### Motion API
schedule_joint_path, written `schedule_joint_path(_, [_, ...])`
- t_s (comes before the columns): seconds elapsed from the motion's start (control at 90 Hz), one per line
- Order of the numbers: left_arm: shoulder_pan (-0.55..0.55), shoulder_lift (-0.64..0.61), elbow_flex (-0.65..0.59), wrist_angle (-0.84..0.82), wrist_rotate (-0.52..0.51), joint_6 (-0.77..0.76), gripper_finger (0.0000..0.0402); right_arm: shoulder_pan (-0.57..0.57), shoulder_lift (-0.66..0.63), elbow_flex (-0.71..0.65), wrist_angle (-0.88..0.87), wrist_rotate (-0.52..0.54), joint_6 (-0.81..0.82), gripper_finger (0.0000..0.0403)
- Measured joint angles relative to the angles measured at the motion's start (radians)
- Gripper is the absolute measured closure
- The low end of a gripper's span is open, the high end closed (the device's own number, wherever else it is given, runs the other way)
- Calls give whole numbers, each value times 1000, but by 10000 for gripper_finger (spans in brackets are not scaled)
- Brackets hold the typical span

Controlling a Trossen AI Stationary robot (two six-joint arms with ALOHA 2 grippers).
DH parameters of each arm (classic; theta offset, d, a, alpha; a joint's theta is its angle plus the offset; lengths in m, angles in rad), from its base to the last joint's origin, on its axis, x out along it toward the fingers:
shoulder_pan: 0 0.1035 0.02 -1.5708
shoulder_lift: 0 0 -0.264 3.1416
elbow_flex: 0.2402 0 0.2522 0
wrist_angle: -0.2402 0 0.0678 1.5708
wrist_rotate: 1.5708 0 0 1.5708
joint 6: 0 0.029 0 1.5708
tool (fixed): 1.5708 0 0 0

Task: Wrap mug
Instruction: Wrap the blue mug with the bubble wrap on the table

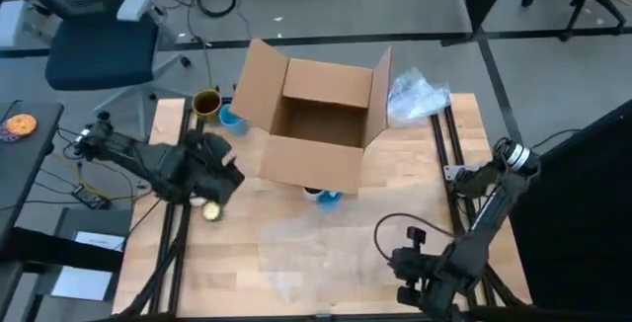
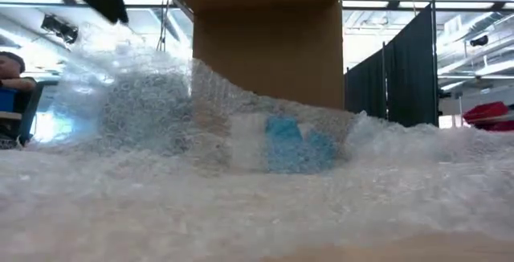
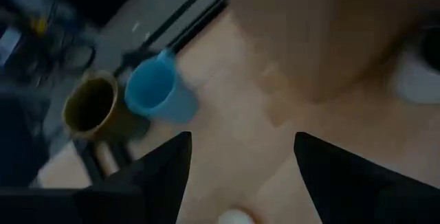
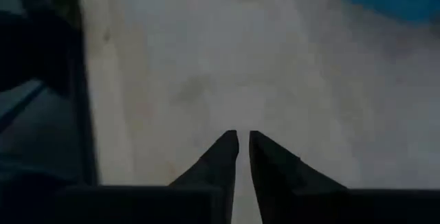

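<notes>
A blue mug [image 1: 327, 197] is seen by the box [image 1: 314, 124] at 12 o'clock.
Bubble wrap [image 2: 257, 173] blurs the blue thing at the box's front in the low view; left end effector [image 3: 240, 162] spread, right end effector [image 4: 243, 147] pressed together.

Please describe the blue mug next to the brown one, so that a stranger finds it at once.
Find the open box mid-table. By its left flap, at the table's far-left edge, two mugs stand together. The blue mug is nearer the box; the brown mug is beyond it.
</notes>
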Motion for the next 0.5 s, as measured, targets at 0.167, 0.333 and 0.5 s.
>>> schedule_joint_path(0.167, [200, -23, -69, 135, 89, 189, 159, -14, 14, 0, 10, -20, -1, 382])
schedule_joint_path(0.333, [436, -10, -69, 227, 182, 416, 163, -29, 15, 0, 26, -65, 0, 382])
schedule_joint_path(0.5, [638, 22, -68, 336, 345, 617, 180, -29, 15, 0, 43, -76, -2, 382])
